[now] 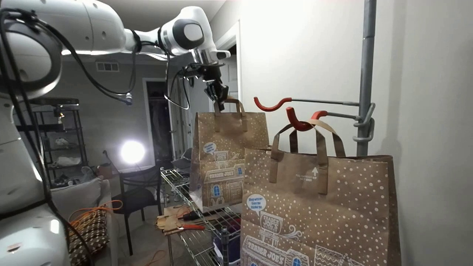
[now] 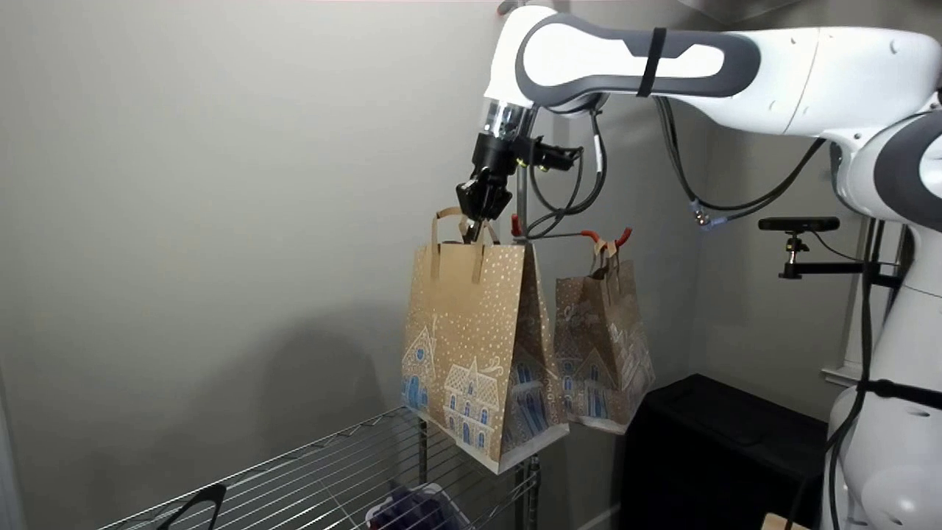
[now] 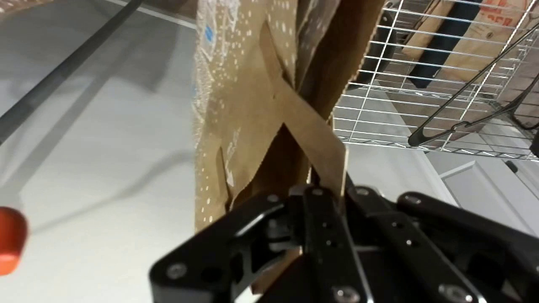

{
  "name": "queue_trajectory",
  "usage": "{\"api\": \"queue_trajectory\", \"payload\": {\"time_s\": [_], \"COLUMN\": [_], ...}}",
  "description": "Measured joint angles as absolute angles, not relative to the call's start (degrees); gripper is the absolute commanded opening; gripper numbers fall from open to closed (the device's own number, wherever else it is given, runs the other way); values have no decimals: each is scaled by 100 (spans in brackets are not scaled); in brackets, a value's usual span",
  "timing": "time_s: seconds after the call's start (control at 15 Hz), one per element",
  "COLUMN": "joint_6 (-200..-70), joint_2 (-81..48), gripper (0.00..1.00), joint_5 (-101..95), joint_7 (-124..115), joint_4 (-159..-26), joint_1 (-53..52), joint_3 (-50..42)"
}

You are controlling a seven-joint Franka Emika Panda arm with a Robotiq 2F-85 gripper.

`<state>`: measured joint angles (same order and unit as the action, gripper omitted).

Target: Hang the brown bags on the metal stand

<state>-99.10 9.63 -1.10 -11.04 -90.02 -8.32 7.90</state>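
Note:
My gripper [image 1: 221, 105] is shut on a handle of a brown bag [image 1: 231, 140]. In an exterior view the gripper [image 2: 472, 232] is at the top of this bag [image 2: 460, 331], which hangs upright by the shelf's end. In the wrist view the brown handle [image 3: 324, 155] runs between the fingers; the fingertips are partly hidden. The other brown bag [image 1: 354, 210] hangs by its handles on a red hook [image 1: 300, 125] of the metal stand [image 1: 366, 66]; it also shows hanging behind [image 2: 603, 346]. The stand's other red hook [image 1: 271, 107] carries nothing and is right of the held bag.
A wire shelf rack [image 2: 309, 471] stands below the held bag. Paper items and an orange-handled tool [image 1: 192, 227] lie there. A wall [image 2: 221, 184] is close behind the stand. A black box [image 2: 728, 442] stands near the robot's base. A chair [image 1: 140, 188] is farther back.

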Motion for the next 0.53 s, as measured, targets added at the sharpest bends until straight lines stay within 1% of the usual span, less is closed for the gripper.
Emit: {"api": "queue_trajectory", "payload": {"time_s": [0.27,0.53], "joint_6": [-9100,-8738], "joint_2": [1379,1515], "gripper": [4,4], "joint_5": [-149,-384], "joint_7": [-196,1139], "joint_4": [-8638,-8501], "joint_1": [-718,-686], "joint_3": [551,358]}}
